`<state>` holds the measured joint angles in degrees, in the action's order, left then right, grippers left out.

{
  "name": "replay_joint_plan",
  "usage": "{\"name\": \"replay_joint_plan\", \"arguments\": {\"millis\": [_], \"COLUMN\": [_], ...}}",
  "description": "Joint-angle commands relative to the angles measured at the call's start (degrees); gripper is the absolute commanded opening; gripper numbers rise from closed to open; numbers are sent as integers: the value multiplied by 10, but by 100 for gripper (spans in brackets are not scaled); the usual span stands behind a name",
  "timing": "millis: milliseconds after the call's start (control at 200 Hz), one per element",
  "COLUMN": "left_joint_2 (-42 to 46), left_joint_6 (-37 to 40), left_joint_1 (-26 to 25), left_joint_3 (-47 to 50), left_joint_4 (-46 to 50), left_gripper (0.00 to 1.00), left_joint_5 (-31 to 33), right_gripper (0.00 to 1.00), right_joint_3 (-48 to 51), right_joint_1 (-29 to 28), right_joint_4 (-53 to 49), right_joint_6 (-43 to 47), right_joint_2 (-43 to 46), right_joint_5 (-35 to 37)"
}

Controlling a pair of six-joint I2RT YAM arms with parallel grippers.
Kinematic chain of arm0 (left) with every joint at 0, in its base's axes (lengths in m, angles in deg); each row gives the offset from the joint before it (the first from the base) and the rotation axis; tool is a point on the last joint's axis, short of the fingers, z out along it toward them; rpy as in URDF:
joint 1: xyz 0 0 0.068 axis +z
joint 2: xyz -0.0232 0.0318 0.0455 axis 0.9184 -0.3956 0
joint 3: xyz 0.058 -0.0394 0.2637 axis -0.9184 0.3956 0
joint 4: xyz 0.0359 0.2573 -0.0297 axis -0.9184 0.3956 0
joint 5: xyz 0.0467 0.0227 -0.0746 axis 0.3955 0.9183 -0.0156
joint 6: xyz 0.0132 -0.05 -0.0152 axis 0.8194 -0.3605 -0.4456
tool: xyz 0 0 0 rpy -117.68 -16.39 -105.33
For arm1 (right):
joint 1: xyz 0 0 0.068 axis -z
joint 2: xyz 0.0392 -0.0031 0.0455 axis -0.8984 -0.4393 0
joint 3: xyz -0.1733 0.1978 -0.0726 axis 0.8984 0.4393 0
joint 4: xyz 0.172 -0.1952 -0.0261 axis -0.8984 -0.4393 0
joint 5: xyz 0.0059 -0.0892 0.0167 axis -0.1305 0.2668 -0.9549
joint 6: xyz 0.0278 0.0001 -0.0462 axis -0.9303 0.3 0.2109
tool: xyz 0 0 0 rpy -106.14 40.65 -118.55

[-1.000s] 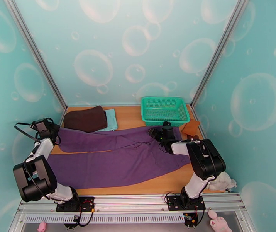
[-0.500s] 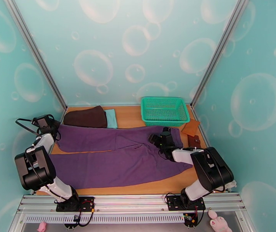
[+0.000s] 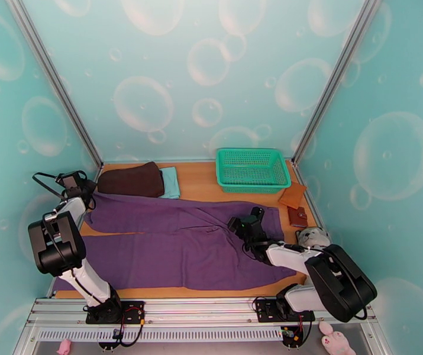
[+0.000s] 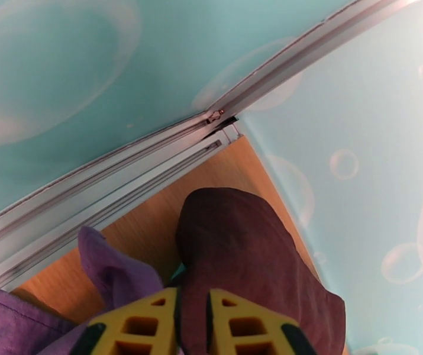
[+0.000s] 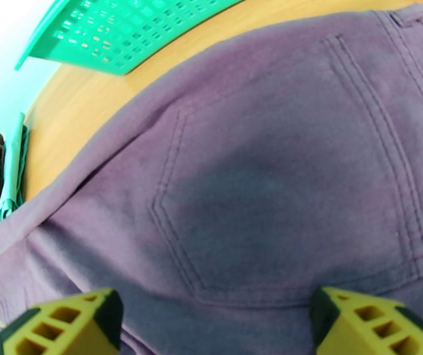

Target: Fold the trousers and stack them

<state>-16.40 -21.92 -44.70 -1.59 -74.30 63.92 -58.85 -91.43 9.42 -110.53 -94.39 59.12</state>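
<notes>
The trousers [image 3: 176,244] lie opened out flat across the middle of the worktop [image 3: 199,180]. The waist is toward the right edge and both legs run to the left edge, one leg farther back than the other, with a sliver of wood showing between them. My left gripper [image 3: 84,187] is at the far left corner, just beside the dark brown folded cloth [image 3: 131,180]. In the left wrist view its fingers [image 4: 146,318] are clenched down to a narrow slit. Purple hem bunches up against them, so I judge it is grasping the cuff of the far leg, though the pinch itself is hidden. My right gripper [image 3: 241,222] sits low over the seat of the trousers. Its jaws are spread wide and released, holding nothing, with the back pocket [image 5: 288,196] lying between them. The green basket [image 3: 251,168] stands at the far edge, toward the right, apart from the cloth. As I read it, the work has barely started. The trousers are laid out, but no fold is made: the legs are not brought together, the length is not doubled, and nothing is stacked on the folded cloths at the far left.
</notes>
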Motion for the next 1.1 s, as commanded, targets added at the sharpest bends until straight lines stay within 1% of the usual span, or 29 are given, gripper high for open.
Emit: {"name": "replay_joint_plan", "arguments": {"millis": [0,75,115,185,255,310,380,420,475,585,645,655,730,795,915,1015,1095], "left_joint_2": [3,16,30,55,71,81,95,101,111,122,112,110,84,60,23,0,-11], "left_joint_6": [23,23,35,53,71,83,96,101,100,102,102,102,90,73,39,11,-4], "left_joint_1": [-7,-20,-40,-94,-152,-201,-257,-284,-313,-369,-390,-393,-408,-418,-439,-453,-464], "left_joint_3": [-13,-11,-5,8,26,40,63,77,97,131,136,137,140,135,115,107,111], "left_joint_4": [-9,8,18,45,57,76,96,106,121,136,137,135,108,80,64,64,31], "left_gripper": [20,21,22,24,27,27,28,29,29,29,29,30,30,30,31,32,33], "left_joint_5": [-10,-17,-15,2,-31,-39,-42,-57,-83,-114,-135,-139,-175,-191,-183,-158,-150], "right_gripper": [89,89,89,90,90,90,90,90,90,90,90,90,90,90,90,90,90], "right_joint_3": [-8,-64,-94,-146,-183,-200,-218,-218,-205,-182,-174,-173,-165,-165,-170,-174,-173], "right_joint_1": [-20,-20,-10,32,67,80,90,96,99,105,111,113,124,131,142,146,149], "right_joint_4": [-152,-192,-195,-176,-142,-114,-95,-81,-49,-16,-13,0,18,24,35,44,66], "right_joint_6": [-19,27,58,111,141,156,156,149,138,129,128,127,126,129,140,151,163], "right_joint_2": [19,42,41,12,-27,-56,-99,-118,-131,-142,-148,-149,-158,-168,-185,-202,-214], "right_joint_5": [46,85,87,27,-32,-72,-114,-141,-160,-164,-170,-170,-175,-178,-186,-187,-192]}}
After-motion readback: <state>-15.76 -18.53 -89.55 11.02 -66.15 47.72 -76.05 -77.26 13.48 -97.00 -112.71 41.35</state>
